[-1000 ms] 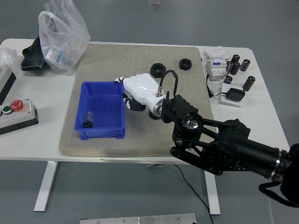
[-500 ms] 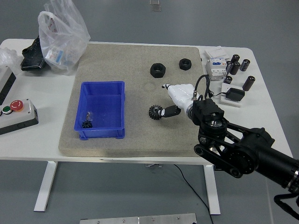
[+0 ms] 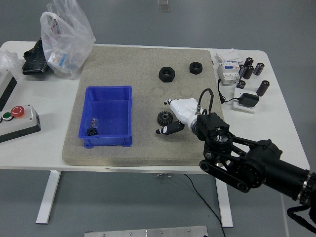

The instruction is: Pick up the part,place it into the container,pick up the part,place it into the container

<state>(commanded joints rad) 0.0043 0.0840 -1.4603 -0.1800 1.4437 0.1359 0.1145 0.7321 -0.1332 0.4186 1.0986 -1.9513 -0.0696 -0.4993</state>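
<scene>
Right robot hand [image 3: 174, 117] now nearer black gear [image 3: 163, 117]

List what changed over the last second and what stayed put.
The right hand pulled back from beside the blue container to the mat's right, then shifted left again to the black gear, its fingers now around it without lifting it. The gear, the part in the container and the two black nuts stayed where they were.
</scene>
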